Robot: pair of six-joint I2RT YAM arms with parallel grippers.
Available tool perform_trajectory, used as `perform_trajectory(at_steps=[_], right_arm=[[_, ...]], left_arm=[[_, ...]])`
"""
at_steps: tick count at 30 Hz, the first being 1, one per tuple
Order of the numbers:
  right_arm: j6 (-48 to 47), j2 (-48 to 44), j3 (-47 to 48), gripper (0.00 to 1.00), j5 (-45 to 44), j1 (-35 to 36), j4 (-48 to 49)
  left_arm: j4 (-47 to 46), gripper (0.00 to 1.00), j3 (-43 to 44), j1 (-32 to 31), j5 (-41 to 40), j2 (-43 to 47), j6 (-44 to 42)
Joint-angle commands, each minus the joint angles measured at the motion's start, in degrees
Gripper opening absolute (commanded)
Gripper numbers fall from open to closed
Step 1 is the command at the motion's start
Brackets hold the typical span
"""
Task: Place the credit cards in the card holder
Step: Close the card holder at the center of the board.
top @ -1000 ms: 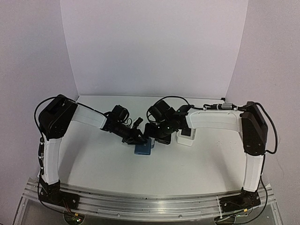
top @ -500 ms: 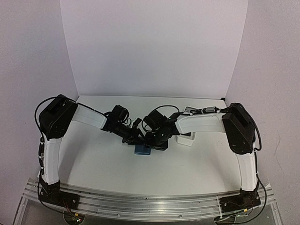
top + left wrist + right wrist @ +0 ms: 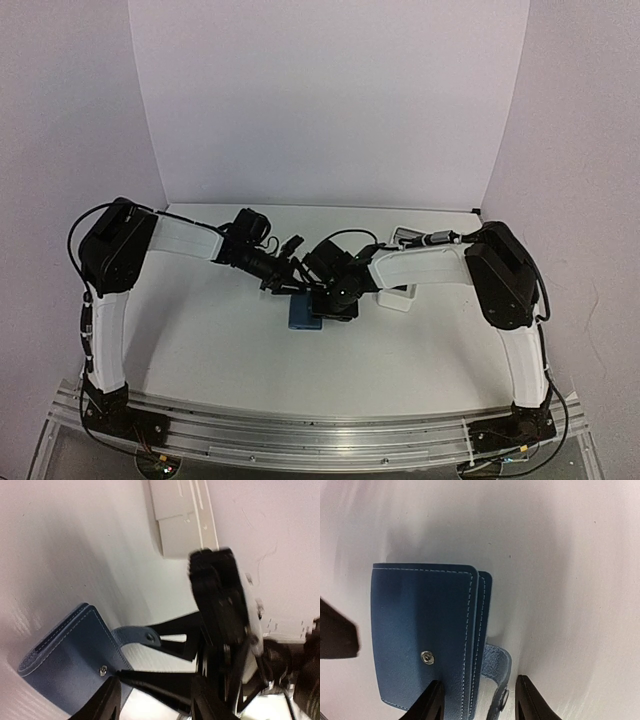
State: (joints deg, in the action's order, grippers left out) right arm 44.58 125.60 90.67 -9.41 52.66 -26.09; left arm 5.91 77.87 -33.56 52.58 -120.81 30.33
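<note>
Card holder (image 3: 303, 316) lies flat on the counter (image 3: 200, 345), approx mid-counter, just in front of where the two arms meet and left of the white tray (image 3: 396, 301), not touching it. It's folded shut: dark-blue leather-look cover w/ pale stitching round the edges, rounded corners, two stacked leaves showing along the open side. One small silver stud (image 3: 426, 656) sits on the top face near that side. A short strap (image 3: 498, 672) in slightly lighter blue sticks out from under that edge, undone, sticking up off the counter w/ its own snap near the tip. Right hand (image 3: 480, 692) is right over the holder, pointing down, fingers apart. One finger is over the cover near the stud, the other beyond the strap, so the open edge & strap sit btwn them; can't tell if either finger touches. Left hand (image 3: 157, 697) hovers just beside, at the holder's far-left corner, fingers also spread, nothing gripped. In its view the right hand's black fingers cross btwn its own.
</note>
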Motion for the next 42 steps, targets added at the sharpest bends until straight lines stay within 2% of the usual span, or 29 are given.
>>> perform_trajectory(at_steps=[1, 2, 3, 4, 6, 9, 12, 16, 20, 23, 26, 28, 30, 33, 40, 42], right_arm=[[-2.55, 1.23, -1.41, 0.45, -1.75, -0.61, -1.16], [-3.54, 1.07, -1.30, 0.45, -1.42, -0.70, -1.08], [-4.90, 0.88, -0.99, 0.45, -1.02, -0.72, -1.00], [-5.92, 0.61, -0.89, 0.45, -0.59, -0.87, -0.84], [-6.79, 0.39, -1.16, 0.45, 0.80, -1.23, -0.09], [-6.89, 0.58, -1.26, 0.45, 2.77, -1.25, 1.23], [-6.50, 0.18, -1.95, 0.45, 4.92, -1.34, 3.84], [-6.45, -0.88, -3.37, 0.45, 5.82, -1.49, 6.16], [-6.31, -1.94, -4.60, 0.45, 6.13, -1.68, 7.16], [-7.05, -2.66, -4.60, 0.45, 6.28, -1.78, 7.37], [-7.52, -4.40, -4.58, 0.45, 6.41, -2.01, 7.31], [-7.68, -6.43, -4.72, 0.49, 5.95, -2.19, 7.24], [-7.91, -8.83, -4.93, 0.57, 5.96, -2.14, 6.76], [-8.07, -11.05, -4.76, 0.62, 5.92, -2.15, 5.22], [-6.22, -16.27, -3.58, 0.60, 8.94, -4.47, 3.94], [-3.19, -17.38, -5.56, 0.51, 10.56, -6.02, 3.68]], left_arm=[[10.43, 0.52, 0.19, 1.09, 8.40, 9.14, -30.06], [14.80, 0.57, -0.30, 0.47, 7.29, 10.59, -44.64], [19.30, 0.62, -1.47, -0.69, 0.47, 11.85, -67.87], [18.33, 0.66, -3.20, -1.57, -5.07, 12.15, -77.11], [14.80, 0.69, -4.33, -1.71, -11.51, 11.20, -83.23], [11.73, 0.72, -4.84, -1.68, -12.98, 9.20, -88.85], [6.92, 0.75, -7.90, -1.33, -12.27, 7.82, -92.77], [5.62, 0.75, -8.28, -0.89, -13.76, 4.16, -96.35], [3.61, 0.74, -7.32, -1.30, -12.51, 2.64, -92.72], [3.10, 0.68, -6.02, -2.59, -15.56, 1.15, -90.42], [5.38, 0.62, -5.37, -3.14, -16.46, 0.57, -91.83], [7.21, 0.62, -5.36, -3.55, -16.89, 0.66, -92.96], [7.67, 0.62, -5.29, -3.62, -17.43, 0.80, -92.21], [7.21, 0.62, -5.10, -3.67, -17.96, 0.76, -90.16], [6.07, 0.62, -5.23, -3.62, -18.65, 0.87, -88.45], [6.04, 0.62, -5.22, -3.62, -18.73, 0.84, -88.47]])
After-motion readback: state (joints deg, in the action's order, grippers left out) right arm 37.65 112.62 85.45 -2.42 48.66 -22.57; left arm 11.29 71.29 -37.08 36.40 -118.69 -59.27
